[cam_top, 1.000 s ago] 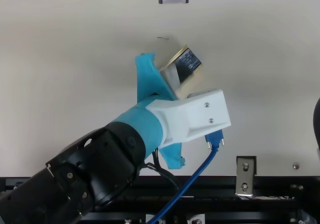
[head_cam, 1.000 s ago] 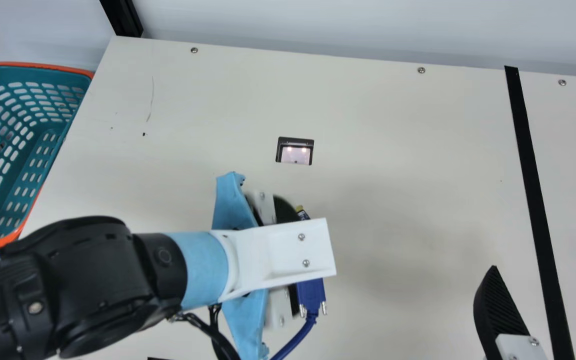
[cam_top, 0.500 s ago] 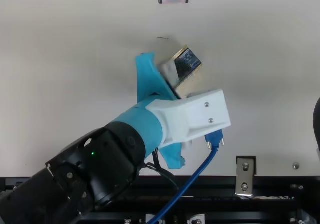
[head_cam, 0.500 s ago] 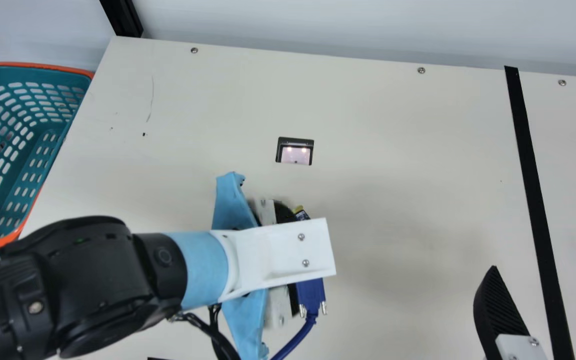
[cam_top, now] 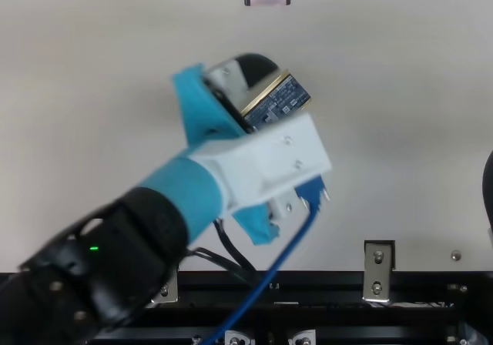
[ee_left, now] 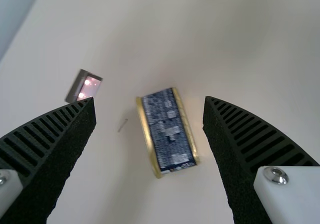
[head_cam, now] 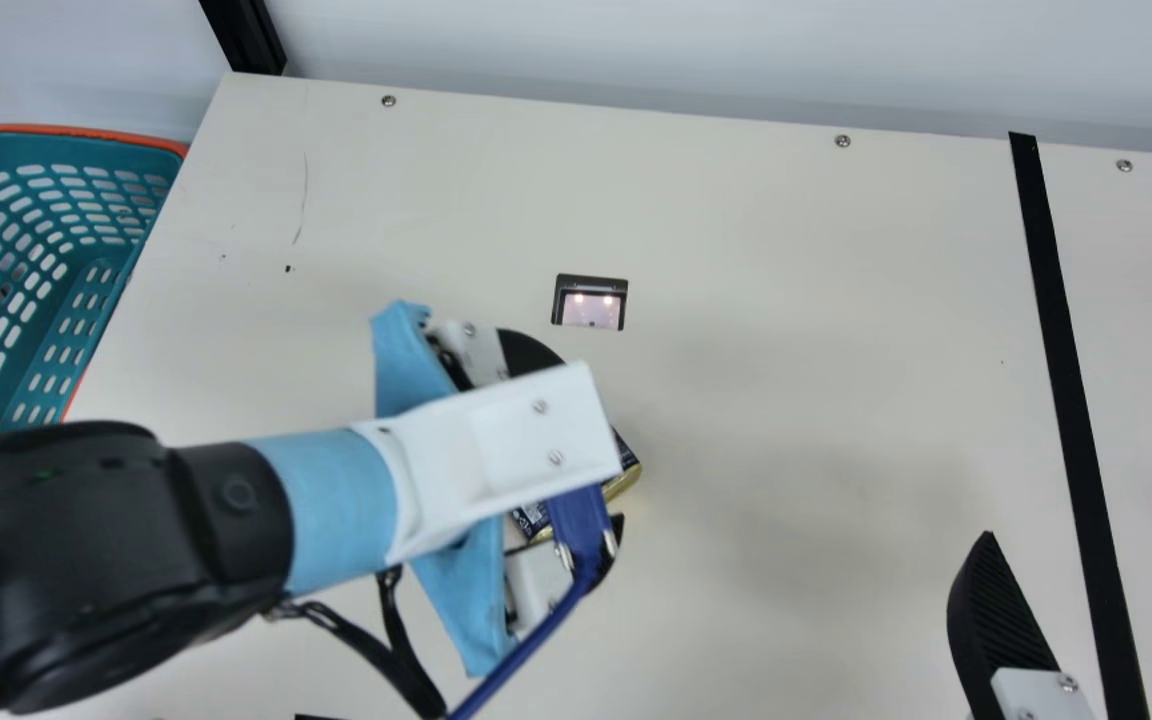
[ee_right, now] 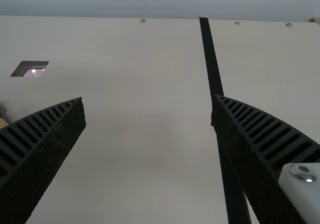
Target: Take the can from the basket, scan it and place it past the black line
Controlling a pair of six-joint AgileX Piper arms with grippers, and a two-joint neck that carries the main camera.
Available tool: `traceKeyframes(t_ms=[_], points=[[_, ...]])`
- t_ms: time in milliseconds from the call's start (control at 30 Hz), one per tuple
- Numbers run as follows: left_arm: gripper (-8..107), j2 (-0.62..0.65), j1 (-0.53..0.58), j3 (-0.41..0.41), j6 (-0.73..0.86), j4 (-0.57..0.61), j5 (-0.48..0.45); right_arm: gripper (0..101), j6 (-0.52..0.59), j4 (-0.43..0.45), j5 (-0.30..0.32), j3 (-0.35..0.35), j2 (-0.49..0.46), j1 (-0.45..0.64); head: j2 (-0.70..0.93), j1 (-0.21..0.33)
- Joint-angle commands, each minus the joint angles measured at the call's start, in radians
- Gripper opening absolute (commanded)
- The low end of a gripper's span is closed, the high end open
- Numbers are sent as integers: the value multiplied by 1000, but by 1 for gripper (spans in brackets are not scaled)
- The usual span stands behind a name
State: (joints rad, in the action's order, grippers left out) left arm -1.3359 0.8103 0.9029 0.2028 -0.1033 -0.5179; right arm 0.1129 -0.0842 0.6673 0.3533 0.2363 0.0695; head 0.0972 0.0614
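Black ribbed fingers (ee_left: 50,139) stand spread on the left gripper (head_cam: 576,450), on the robot's side of the scanner (head_cam: 591,305). Between them in the left wrist view, apart from both, the blue-and-gold can (ee_left: 167,129) lies on its side, likewise robot-side of the scanner. The right gripper (head_cam: 1091,545) gapes well to the scanner's right, closer to the robot. The black line (head_cam: 1061,340) runs right of the scanner; the basket (head_cam: 126,137) sits well left of it.

Bluish wall (head_cam: 636,50) behind a cream table (head_cam: 786,250) — black post (head_cam: 244,35) by one corner.
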Motion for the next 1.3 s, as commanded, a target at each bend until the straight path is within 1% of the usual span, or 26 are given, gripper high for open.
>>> traceKeyframes(t_ms=[0, 300, 500, 667, 800, 1000, 1267], points=[[90, 19, -24, -15, -65, -20, 24, 101, 0, 0, 0, 0, 0, 0, -5, 27], [90, 98, -145, -87, -321, -139, 152, 101, 0, 0, 0, 0, 0, 0, -5, 27], [90, 152, -247, -134, -514, -266, 230, 101, 0, 0, 0, 0, 0, 0, -5, 27], [90, 207, -339, -171, -660, -373, 266, 101, 0, 0, 0, 0, 0, 0, -5, 27], [90, 264, -410, -193, -774, -462, 269, 101, 0, 0, 0, 0, 0, 0, -5, 27], [90, 360, -497, -218, -955, -597, 245, 101, 0, 0, 0, 0, 0, 0, -5, 27], [90, 469, -532, -272, -1182, -766, 183, 101, 0, 0, 0, 0, 0, 0, -5, 27]])
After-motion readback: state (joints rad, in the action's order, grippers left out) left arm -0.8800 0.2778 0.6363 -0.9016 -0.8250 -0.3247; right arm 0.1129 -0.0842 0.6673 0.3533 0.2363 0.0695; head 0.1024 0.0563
